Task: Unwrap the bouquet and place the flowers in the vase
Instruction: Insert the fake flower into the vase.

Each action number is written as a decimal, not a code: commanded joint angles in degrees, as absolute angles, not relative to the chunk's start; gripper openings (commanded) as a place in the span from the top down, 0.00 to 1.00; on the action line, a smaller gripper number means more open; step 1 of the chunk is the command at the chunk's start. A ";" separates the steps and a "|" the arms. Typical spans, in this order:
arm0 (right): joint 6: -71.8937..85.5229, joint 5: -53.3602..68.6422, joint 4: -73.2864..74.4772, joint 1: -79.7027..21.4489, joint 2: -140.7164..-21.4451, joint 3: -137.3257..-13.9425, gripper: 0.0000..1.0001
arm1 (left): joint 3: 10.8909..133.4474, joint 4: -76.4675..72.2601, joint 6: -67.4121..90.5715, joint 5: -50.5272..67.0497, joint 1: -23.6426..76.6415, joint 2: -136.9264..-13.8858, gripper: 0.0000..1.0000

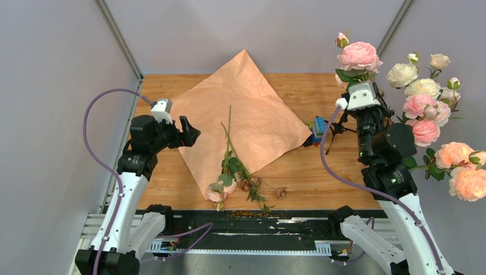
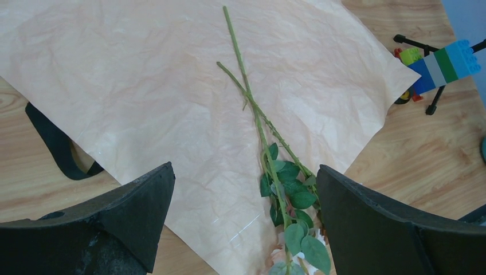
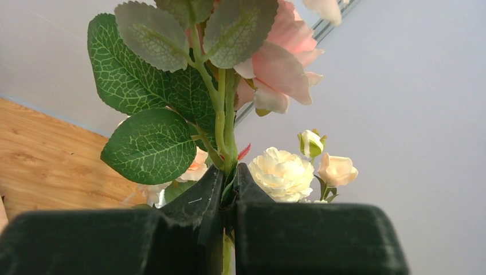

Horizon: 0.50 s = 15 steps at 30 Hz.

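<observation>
Currently right gripper [image 3: 229,179] clamped on green leafy stem of pink rose [image 3: 223,126], upright, likely for insertion; left gripper [image 2: 245,172] wide, thin green stems [image 2: 255,114] just ahead.

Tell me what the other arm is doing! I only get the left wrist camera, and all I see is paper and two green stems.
Observer: The right gripper is shut on the stem of a pink rose and holds it up in the air.
Child: Do my two stems have flowers on them?
Observer: Yes. The top view shows pale pink blooms at their near ends, by the paper's near corner.
Child: Where are the other flowers?
Observer: A bunch of pink and cream roses sits just right of the right arm, blooms facing up. Whatever holds them is hidden behind the arm.
</observation>
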<state>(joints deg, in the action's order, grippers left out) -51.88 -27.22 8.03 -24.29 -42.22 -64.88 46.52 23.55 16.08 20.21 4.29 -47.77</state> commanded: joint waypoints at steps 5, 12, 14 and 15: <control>-48.54 -22.24 6.34 -20.42 -38.59 -62.57 1.00 | 45.85 21.61 14.50 20.70 3.49 -47.73 0.00; -49.34 -16.88 5.36 -17.78 -35.47 -59.88 1.00 | 44.37 19.16 14.59 22.25 3.42 -48.60 0.00; -50.32 -15.64 5.27 -17.20 -35.59 -59.90 1.00 | 44.21 19.07 14.38 22.27 3.37 -48.60 0.00; -50.24 -14.84 5.27 -16.81 -35.67 -60.00 1.00 | 44.21 19.03 14.21 22.32 3.41 -48.60 0.00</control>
<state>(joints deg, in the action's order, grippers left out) -49.58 -19.05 7.64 -17.96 -35.38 -60.03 44.42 22.11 16.01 21.02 3.97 -48.69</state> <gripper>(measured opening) 0.057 0.998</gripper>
